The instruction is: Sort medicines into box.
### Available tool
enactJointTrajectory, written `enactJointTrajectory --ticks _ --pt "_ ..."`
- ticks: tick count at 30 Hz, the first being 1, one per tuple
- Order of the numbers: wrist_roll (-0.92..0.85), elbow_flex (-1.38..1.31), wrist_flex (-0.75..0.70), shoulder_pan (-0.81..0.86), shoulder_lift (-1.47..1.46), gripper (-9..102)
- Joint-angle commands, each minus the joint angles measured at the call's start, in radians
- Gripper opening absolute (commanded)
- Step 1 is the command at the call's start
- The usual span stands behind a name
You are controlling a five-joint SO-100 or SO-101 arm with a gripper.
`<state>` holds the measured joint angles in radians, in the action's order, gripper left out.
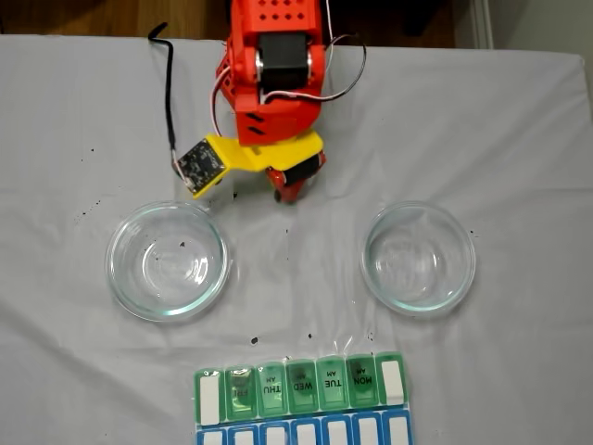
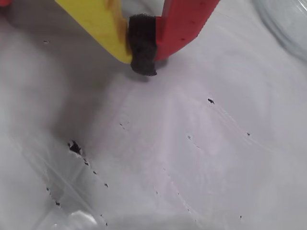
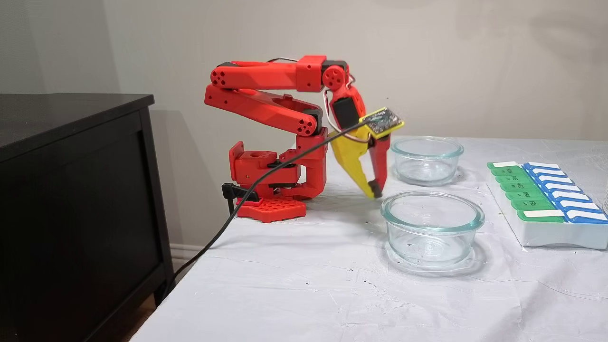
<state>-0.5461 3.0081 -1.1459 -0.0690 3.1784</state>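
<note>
The tool point(image 2: 143, 57) is pinched together, holding nothing, maybe touching the worktop point(image 2: 192, 143); open it before reaching for any ball.

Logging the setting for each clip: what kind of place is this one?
Probably a room in a home: a table under a creased white cloth, a dark wooden cabinet beside a plain beige wall, and wood flooring past the table's edge.
</note>
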Motion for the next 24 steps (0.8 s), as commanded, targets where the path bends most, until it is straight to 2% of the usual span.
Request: enactJointTrajectory --ticks 1,5,19,22,24 --pt "0.069 -0.018 0.0 -0.006 0.028 0" --pt "0.149 -0.018 0.002 -0.003 0.028 0" --pt "0.11 -0.02 0.0 0.028 0.026 0" --pt "-0.002 -0.02 0.002 0.002 0.026 10" --pt "-0.009 -0.02 0.002 -0.009 0.026 2"
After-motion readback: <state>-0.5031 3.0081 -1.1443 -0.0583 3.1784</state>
